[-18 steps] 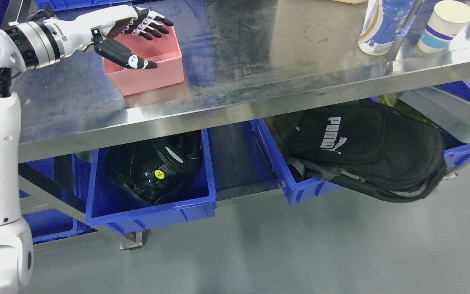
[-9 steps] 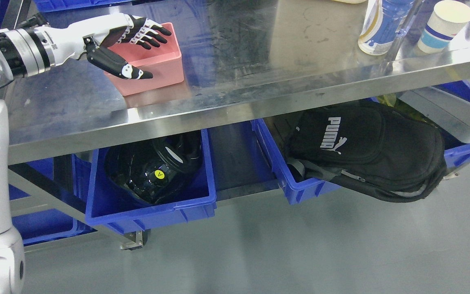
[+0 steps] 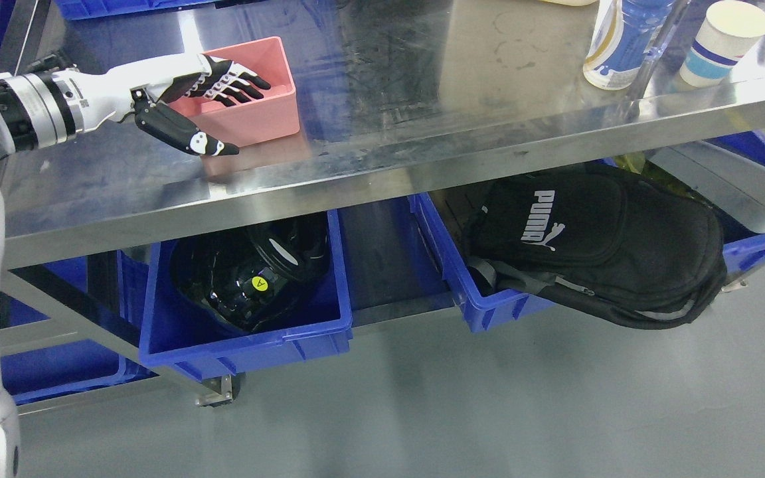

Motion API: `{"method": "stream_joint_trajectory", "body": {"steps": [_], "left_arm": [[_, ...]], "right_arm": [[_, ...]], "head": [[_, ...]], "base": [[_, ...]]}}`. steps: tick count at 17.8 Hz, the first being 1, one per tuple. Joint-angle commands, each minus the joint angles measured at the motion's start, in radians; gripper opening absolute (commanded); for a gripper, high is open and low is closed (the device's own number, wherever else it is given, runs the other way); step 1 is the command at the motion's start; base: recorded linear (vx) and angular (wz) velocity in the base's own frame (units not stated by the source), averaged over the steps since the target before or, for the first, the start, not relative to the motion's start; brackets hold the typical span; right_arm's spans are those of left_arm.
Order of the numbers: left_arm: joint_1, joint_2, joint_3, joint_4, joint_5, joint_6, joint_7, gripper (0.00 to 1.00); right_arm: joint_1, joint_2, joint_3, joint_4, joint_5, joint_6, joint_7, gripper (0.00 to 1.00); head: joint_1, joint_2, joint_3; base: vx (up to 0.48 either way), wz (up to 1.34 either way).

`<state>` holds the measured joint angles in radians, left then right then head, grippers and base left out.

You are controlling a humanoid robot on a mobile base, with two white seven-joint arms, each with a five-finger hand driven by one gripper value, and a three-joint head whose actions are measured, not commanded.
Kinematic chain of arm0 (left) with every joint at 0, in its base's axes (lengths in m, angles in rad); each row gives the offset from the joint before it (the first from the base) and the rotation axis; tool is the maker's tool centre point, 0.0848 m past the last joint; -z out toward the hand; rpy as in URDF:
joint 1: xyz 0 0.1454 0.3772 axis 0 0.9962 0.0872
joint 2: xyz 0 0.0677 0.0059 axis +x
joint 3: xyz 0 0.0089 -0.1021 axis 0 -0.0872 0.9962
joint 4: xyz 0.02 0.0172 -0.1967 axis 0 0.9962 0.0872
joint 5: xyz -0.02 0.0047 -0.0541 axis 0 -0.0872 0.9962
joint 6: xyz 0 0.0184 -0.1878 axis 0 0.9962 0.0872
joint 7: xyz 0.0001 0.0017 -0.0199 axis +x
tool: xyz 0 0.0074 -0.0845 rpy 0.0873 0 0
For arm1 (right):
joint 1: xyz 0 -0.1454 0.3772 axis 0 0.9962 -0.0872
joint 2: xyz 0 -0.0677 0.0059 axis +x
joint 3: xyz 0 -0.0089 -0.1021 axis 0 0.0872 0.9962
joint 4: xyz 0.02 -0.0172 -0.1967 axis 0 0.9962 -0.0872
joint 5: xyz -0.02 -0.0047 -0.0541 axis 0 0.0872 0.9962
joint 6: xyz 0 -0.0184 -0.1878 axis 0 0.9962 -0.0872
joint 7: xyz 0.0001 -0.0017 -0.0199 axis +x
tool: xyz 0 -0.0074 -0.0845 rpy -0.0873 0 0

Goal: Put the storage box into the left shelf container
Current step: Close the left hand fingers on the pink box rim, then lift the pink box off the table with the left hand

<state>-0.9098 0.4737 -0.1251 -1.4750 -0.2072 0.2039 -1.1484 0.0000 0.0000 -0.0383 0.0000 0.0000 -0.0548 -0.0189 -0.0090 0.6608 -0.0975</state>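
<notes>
A pink storage box [image 3: 264,116] stands on the steel table top [image 3: 382,99] at the upper left. My left hand [image 3: 213,106] comes in from the left and straddles the box's near-left wall: four fingers [image 3: 240,86] reach inside it and the thumb [image 3: 186,133] lies outside along its front. The fingers are spread and not closed on the wall. Below the table, the left blue shelf container [image 3: 250,332] holds a black helmet [image 3: 250,272]. My right hand does not show.
A second blue bin [image 3: 462,292] to the right holds a black backpack [image 3: 595,245]. A bottle [image 3: 621,40] and a paper cup [image 3: 724,40] stand at the table's far right. Grey floor [image 3: 489,411] lies in front of the shelf.
My left hand has come down and drawn back to the left, from hovering over the pink box to straddling its near-left wall. The box has stayed in place.
</notes>
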Motion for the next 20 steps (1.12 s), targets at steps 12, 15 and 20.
{"method": "stream_joint_trajectory", "body": {"steps": [12,15,20], "left_arm": [[0.012,-0.115,0.033,0.131,-0.018,-0.096,-0.002,0.00],[0.003,-0.168,0.119,0.145,-0.018,-0.118,0.009,0.00],[-0.032,-0.334,0.317,0.136,-0.017,-0.119,0.013,0.00]], "right_arm": [[-0.018,-0.017,0.000,-0.017,0.000,0.000,0.000,0.99],[-0.018,-0.017,0.000,-0.017,0.000,0.000,0.000,0.99],[-0.018,-0.017,0.000,-0.017,0.000,0.000,0.000,0.99]], "head": [[0.0000,0.000,0.000],[0.0000,0.000,0.000],[0.0000,0.000,0.000]], "base": [[0.000,0.00],[0.004,0.03],[-0.003,0.04]]}}
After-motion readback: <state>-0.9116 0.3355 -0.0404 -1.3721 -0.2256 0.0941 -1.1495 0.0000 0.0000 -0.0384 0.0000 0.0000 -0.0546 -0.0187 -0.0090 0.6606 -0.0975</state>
